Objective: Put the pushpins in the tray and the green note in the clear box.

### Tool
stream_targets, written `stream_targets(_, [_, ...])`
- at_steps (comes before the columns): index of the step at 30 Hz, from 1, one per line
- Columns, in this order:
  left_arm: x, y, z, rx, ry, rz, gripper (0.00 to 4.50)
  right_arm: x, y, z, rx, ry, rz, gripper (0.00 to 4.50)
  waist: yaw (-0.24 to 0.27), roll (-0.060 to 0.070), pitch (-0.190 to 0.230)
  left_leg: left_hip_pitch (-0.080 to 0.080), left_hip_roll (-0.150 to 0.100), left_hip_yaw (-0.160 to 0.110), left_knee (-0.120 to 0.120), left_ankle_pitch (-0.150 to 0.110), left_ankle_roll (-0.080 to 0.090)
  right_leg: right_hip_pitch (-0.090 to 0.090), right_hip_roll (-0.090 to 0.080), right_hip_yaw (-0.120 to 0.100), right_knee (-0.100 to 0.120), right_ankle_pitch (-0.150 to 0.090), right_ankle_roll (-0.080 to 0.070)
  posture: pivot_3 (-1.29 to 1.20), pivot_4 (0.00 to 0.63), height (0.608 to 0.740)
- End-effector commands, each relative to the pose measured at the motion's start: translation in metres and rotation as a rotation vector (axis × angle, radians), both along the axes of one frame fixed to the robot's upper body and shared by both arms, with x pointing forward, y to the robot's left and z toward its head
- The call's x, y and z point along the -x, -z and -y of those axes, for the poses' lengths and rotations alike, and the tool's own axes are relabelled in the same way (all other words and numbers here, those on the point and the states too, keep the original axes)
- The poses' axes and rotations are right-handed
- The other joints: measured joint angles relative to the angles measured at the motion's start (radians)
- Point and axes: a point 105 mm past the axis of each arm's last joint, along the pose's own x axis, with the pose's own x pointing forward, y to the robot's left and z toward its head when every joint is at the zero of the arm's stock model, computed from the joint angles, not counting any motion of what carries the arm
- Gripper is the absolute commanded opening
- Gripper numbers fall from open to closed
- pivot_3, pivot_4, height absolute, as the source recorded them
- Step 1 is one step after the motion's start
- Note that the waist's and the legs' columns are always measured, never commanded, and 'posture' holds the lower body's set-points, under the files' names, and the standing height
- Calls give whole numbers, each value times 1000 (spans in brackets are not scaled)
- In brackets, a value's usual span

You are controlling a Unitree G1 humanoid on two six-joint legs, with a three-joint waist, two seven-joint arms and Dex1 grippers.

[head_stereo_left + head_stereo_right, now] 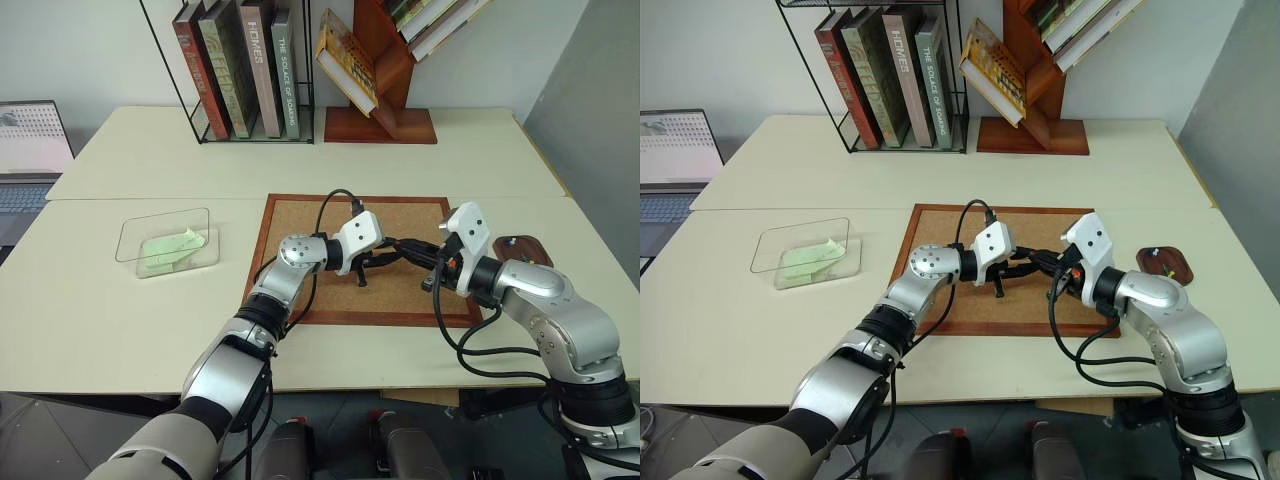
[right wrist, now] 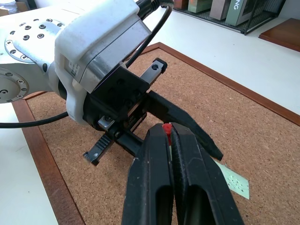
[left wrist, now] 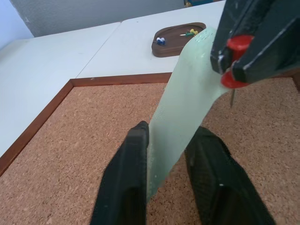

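While both hands meet over the corkboard (image 1: 300,215), you have the red pin (image 3: 238,43) pinched in the right hand (image 2: 167,133), its fingers pressed together on the head with the point hanging free below. That hold reads as deliberate: the pin seems to have been pulled clear so the note (image 3: 185,101) is no longer fastened.

Your left hand (image 3: 171,147) has its two fingers either side of the note's lower edge, closing on it. I cannot tell whether the pads already bear on the paper. The slip stands tilted up between them, its upper end next to the right hand's tips.

Beyond the right hand, off the corkboard on the surface (image 1: 100,310), sits the tray (image 1: 1167,262). It already holds a green pin (image 3: 190,33) and something small and blue.

Well away on the far side of the left hand is the box (image 1: 167,243), with yellower-green slips inside.

Judgement: pin to tray and note to box are both still outstanding. The right hand has the short trip. The left must carry a floppy slip across the surface, so confirm the pinch first.
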Motion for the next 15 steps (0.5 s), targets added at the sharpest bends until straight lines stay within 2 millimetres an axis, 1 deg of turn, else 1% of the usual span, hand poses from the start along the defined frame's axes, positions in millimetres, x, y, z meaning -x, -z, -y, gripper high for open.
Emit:
stream_targets(1, [0, -13, 1, 39, 15, 39, 365, 2, -19, -4, -13, -21, 73, 0, 0, 0, 0, 0, 0, 0, 0, 0, 0, 0, 0, 0, 0, 0, 0, 0, 150, 740])
stream_targets(3, [1, -12, 1, 39, 19, 36, 66, 1, -19, -5, -14, -21, 73, 0, 0, 0, 0, 0, 0, 0, 0, 0, 0, 0, 0, 0, 0, 0, 0, 0, 150, 740])
stream_targets(8, [6, -7, 2, 31, 41, 15, 66, 1, -22, -4, -29, -16, 75, 0, 0, 0, 0, 0, 0, 0, 0, 0, 0, 0, 0, 0, 0, 0, 0, 0, 150, 740])
stream_targets(11, [6, -4, 2, 26, 31, 13, 66, 1, -32, 1, -60, -1, 80, 0, 0, 0, 0, 0, 0, 0, 0, 0, 0, 0, 0, 0, 0, 0, 0, 0, 150, 740])
stream_targets(15, [2, -3, 1, 28, 4, 19, 66, 2, -39, 10, -89, 27, 75, 0, 1, 0, 0, 0, 0, 0, 0, 0, 0, 0, 0, 0, 0, 0, 0, 0, 150, 740])
